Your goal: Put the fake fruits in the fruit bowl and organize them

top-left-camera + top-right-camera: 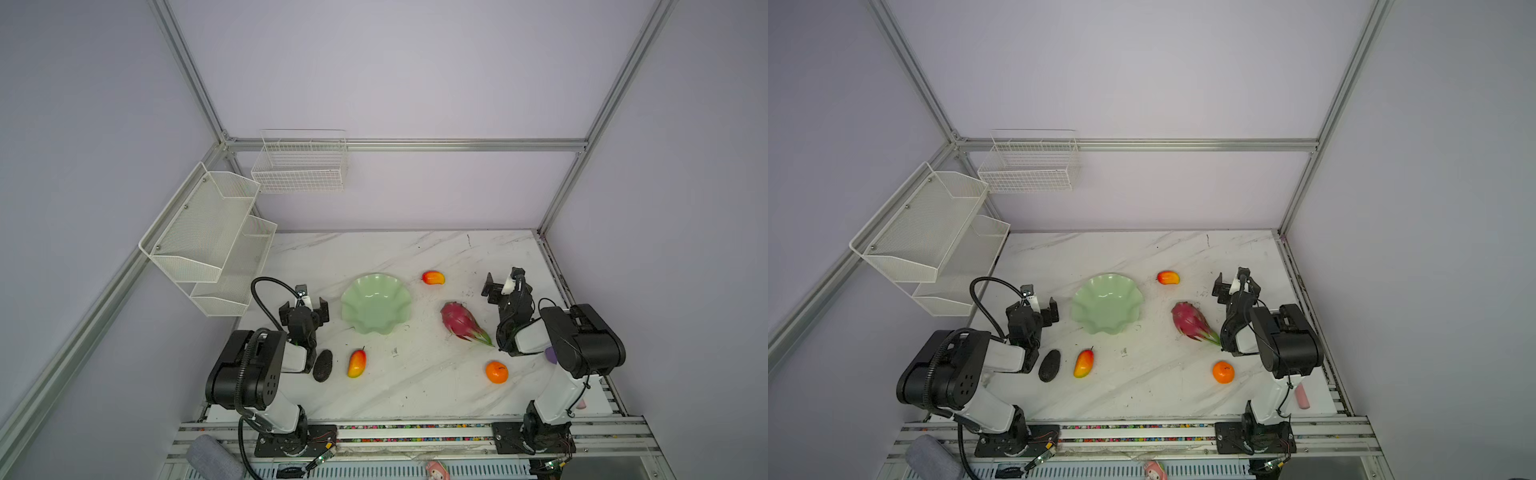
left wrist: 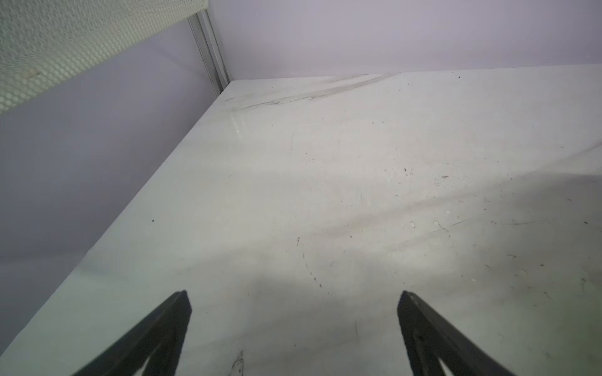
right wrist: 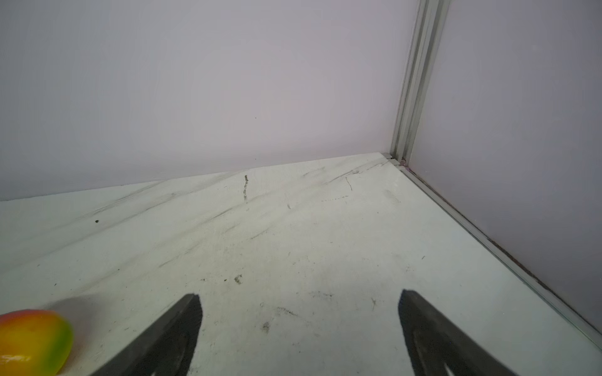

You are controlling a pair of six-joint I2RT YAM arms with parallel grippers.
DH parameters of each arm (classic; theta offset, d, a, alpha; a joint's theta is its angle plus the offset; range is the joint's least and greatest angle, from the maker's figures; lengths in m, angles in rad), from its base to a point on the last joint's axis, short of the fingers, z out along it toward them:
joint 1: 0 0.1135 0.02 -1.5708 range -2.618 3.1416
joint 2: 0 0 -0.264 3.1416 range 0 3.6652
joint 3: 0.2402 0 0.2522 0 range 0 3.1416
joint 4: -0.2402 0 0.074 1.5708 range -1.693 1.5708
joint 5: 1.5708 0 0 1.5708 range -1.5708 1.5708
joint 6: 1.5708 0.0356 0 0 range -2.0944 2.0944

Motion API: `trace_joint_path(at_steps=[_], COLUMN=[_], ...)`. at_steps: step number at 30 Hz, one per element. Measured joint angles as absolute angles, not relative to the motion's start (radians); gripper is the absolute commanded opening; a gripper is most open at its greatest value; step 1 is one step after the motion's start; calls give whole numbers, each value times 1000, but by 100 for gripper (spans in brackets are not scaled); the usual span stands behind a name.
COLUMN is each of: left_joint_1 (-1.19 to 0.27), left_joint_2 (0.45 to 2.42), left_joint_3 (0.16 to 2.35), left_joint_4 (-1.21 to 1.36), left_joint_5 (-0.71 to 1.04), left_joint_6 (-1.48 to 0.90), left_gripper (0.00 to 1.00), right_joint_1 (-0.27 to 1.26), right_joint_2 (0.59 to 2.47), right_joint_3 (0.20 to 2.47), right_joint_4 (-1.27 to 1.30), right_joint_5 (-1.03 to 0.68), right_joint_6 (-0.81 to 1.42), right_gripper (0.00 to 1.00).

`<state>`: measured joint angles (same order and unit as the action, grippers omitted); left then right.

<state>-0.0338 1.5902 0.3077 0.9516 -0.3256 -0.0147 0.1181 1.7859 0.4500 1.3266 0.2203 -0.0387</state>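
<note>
The mint-green fruit bowl (image 1: 376,303) (image 1: 1106,303) stands empty mid-table in both top views. A mango (image 1: 433,277) (image 1: 1168,277) (image 3: 32,341) lies behind it to the right, and the magenta dragon fruit (image 1: 461,321) (image 1: 1192,321) lies right of the bowl. A second mango (image 1: 356,363) (image 1: 1083,363) and the dark avocado (image 1: 322,365) (image 1: 1049,365) lie at the front left; the tangerine (image 1: 497,371) (image 1: 1223,371) sits front right. My left gripper (image 1: 304,308) (image 2: 294,294) stands open left of the bowl. My right gripper (image 1: 500,286) (image 3: 299,294) is open, right of the far mango. Both hold nothing.
White mesh and wire baskets (image 1: 208,241) (image 1: 299,166) hang on the left and back walls. A purple and pink toy (image 1: 1302,395) lies half hidden behind my right arm. Aluminium frame posts (image 3: 410,97) edge the marble table (image 1: 415,386).
</note>
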Motion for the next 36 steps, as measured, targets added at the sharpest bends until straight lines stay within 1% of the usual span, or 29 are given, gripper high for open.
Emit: trace_joint_path(at_steps=[22, 25, 27, 30, 34, 36], left_joint_1=[-34, -34, -34, -51, -83, -105], left_joint_2=[1590, 1582, 1552, 1440, 1196, 1088], left_joint_3=[308, 308, 308, 308, 329, 371], left_joint_4=[952, 947, 934, 892, 700, 561], left_joint_5=[-327, -356, -369, -435, -534, -559], left_joint_6=[-15, -26, -33, -32, -50, -70], left_gripper=[100, 100, 100, 100, 100, 100], right_joint_1=[118, 119, 121, 129, 189, 224], right_joint_2=[1786, 1753, 1680, 1549, 1433, 1398], right_joint_3=[450, 447, 450, 538, 693, 776], right_joint_4=[1327, 1302, 1229, 1026, 768, 582], right_joint_5=[220, 221, 228, 227, 224, 221], right_joint_6=[-39, -45, -46, -27, -17, -12], right_gripper=[97, 97, 97, 97, 97, 97])
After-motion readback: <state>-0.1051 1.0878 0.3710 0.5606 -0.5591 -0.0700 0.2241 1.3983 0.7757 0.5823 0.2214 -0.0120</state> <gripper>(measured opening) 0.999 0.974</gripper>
